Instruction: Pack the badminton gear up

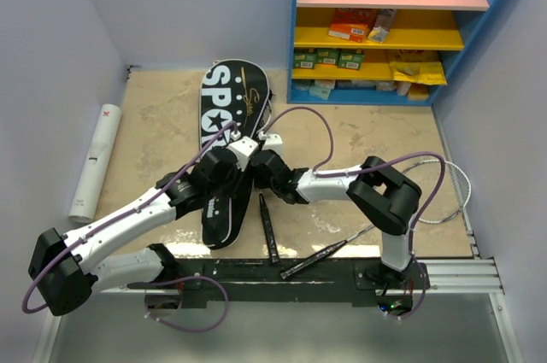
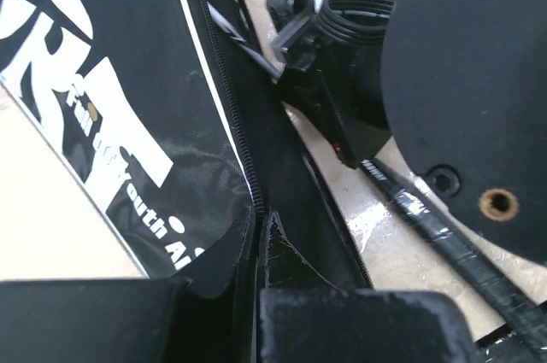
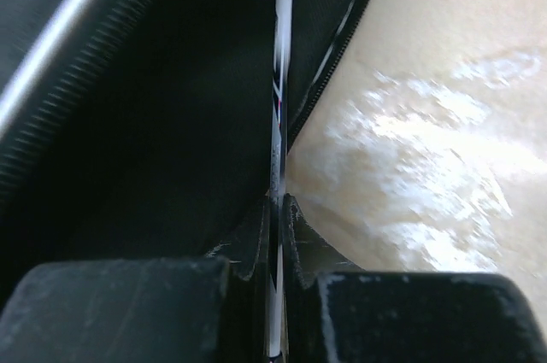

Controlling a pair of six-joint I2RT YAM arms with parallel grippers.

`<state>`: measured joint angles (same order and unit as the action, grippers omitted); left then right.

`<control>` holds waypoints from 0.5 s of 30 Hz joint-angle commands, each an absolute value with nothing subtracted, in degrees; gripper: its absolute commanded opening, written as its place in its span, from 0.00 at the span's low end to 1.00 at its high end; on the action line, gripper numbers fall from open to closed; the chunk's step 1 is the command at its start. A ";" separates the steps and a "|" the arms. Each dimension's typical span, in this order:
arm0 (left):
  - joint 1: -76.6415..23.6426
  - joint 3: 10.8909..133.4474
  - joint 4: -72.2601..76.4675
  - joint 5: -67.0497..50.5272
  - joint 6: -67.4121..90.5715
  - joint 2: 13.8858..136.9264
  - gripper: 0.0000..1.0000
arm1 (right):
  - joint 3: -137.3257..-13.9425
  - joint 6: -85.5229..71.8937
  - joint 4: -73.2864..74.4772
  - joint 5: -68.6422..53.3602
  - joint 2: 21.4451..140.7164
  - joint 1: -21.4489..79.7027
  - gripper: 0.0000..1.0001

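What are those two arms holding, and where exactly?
The left end effector pinches the black bag at its zipper edge; right end effector grips a racket by its thin shaft.

Plain pale lavender walls [image 1: 171, 4] all round, and the table [image 1: 376, 132] top is a mottled beige, kinda sandy-looking. Back right there's a blue shelf unit [image 1: 294, 30] with pink and yellow boards, stuffed with little boxes [image 1: 346, 32].

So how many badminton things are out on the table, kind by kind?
Racket: 2
Bag: 1
Tube: 1
Total: 4
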<state>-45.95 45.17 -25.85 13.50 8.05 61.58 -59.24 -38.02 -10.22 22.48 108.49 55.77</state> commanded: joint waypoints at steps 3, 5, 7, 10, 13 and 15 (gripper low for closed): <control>-45.79 45.18 -22.41 12.04 7.21 61.08 0.00 | -62.67 -40.25 -17.58 19.69 107.76 55.28 0.06; -45.79 45.35 -22.41 12.13 7.21 61.17 0.00 | -60.92 -41.21 -16.44 19.69 106.00 55.37 0.25; -45.88 45.44 -22.59 12.30 7.21 61.35 0.00 | -60.03 -41.66 -13.12 20.21 102.93 55.28 0.40; -45.70 45.44 -22.50 12.65 7.21 61.70 0.00 | -59.06 -42.63 -6.08 21.09 99.32 55.37 0.53; -45.79 45.61 -22.68 13.01 7.21 62.22 0.00 | -57.22 -43.42 -0.19 20.39 95.20 55.98 0.57; -45.79 45.62 -22.76 13.09 7.21 62.58 0.00 | -55.99 -43.77 5.24 20.65 93.52 57.03 0.57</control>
<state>-45.78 45.12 -25.76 13.08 7.88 62.11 -58.02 -42.00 -5.54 19.94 98.15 55.61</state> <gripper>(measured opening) 0.030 0.564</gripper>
